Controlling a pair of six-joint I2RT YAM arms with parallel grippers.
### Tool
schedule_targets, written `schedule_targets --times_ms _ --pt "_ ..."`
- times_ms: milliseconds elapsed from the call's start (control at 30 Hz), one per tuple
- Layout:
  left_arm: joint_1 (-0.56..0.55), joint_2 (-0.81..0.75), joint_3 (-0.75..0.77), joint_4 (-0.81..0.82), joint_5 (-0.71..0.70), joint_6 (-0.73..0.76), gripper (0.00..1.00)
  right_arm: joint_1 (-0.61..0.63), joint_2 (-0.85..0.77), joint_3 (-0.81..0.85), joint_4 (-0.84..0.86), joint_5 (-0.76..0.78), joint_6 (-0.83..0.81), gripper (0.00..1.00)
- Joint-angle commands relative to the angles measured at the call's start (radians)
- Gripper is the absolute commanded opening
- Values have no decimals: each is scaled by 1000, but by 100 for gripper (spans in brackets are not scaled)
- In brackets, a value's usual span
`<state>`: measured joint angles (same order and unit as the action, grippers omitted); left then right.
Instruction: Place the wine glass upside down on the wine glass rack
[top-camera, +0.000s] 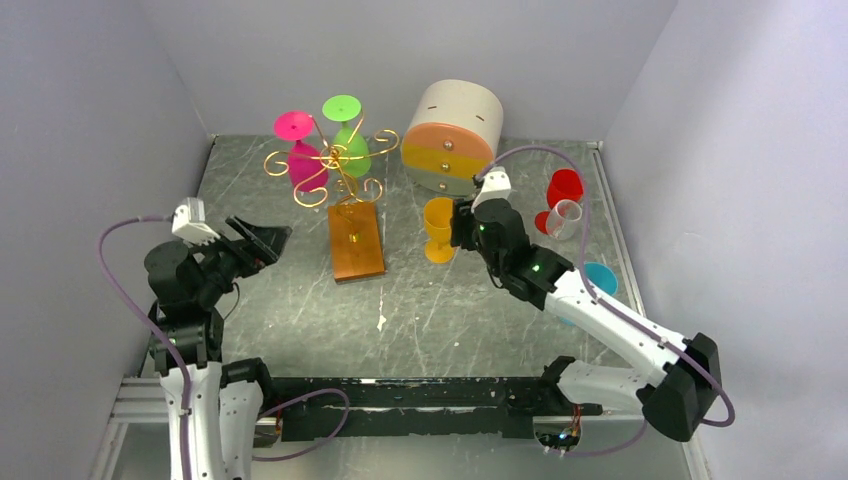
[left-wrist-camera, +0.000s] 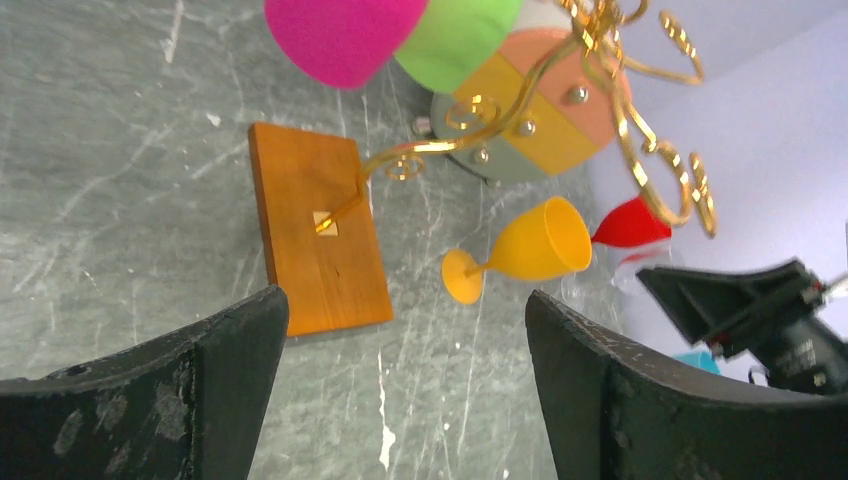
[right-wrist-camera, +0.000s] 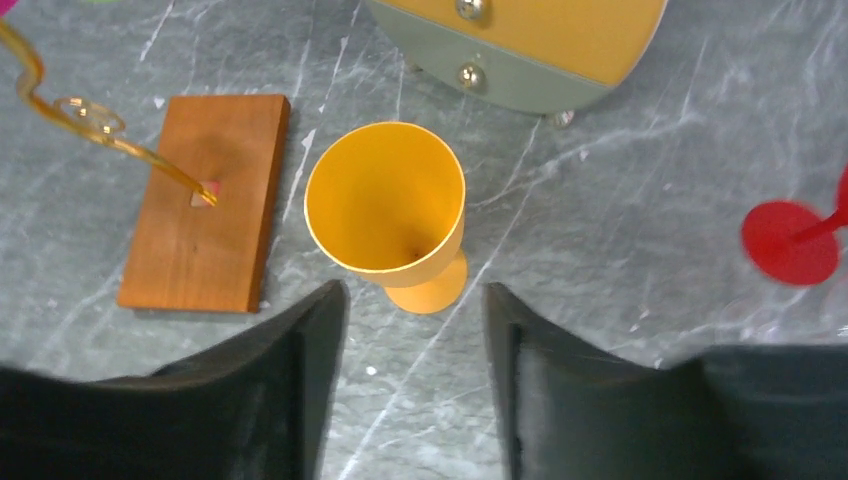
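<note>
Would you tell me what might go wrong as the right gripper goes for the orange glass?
The orange glass stands free and upright ahead of the right gripper, so an off-centre close may tip it. Turning it over near the rack could knock the pink glass and green glass hanging there. The drawer box close behind leaves little room.

From where I stand, no words, numbers, labels or brand marks can be read on anything in view.
</note>
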<state>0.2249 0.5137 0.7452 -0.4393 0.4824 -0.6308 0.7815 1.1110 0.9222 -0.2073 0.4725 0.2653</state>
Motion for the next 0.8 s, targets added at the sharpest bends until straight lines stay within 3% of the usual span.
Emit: schedule_targets --times_ms 0,67,167,267,767 --pt "8 -36 -75 87 130 48 92 -76 34 20 38 -90 64 42" --pt "7 -39 -97 101 173 83 92 -108 54 24 41 -106 80 33" --pt "7 -44 -118 127 230 97 92 -148 93 31 49 -145 94 31" --pt "7 -49 -123 157 291 113 92 -163 134 43 51 -152 102 31" --pt "5 -58 -128 155 285 120 91 -199 255 71 97 -217 82 35"
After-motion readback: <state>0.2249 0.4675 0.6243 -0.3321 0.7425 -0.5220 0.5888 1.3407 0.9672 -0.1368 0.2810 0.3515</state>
